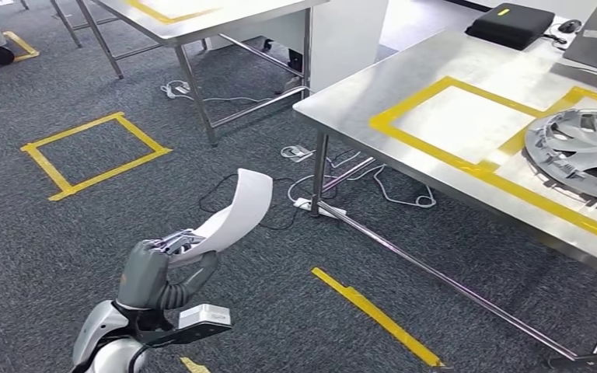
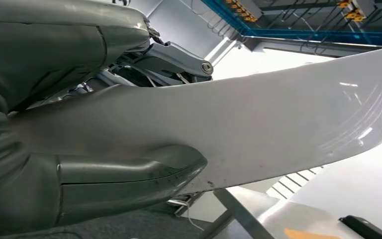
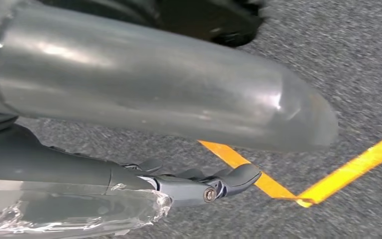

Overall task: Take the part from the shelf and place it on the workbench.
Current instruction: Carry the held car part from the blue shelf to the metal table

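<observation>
- Carrying the long curved white part (image 1: 233, 214) toward the workbench (image 1: 427, 85), you risk most from its free end: it stands well out past the left hand (image 1: 151, 272), up and toward the bench, so I judge it could clip the table edge or a leg (image 1: 319, 172) on approach and twist in the grasp.
- You have two steel tables to tell apart: the workbench at right with yellow tape frames, and a second table (image 1: 202, 15) further back. Setting down on the wrong one is possible.
- You see one wheel cover (image 1: 583, 148) already on the bench, beside the open taped frame (image 1: 459, 120); a wide swing could knock it.
- Cables (image 1: 342, 183) lie on the carpet under the bench, a trip hazard for walking legs.
- One part is held: the left hand's fingers and thumb (image 2: 129, 179) close on its lower end, the thumb pressed against its face.
- Your right hand (image 3: 189, 184) hangs over the carpet with fingers extended, holding nothing visible.
</observation>
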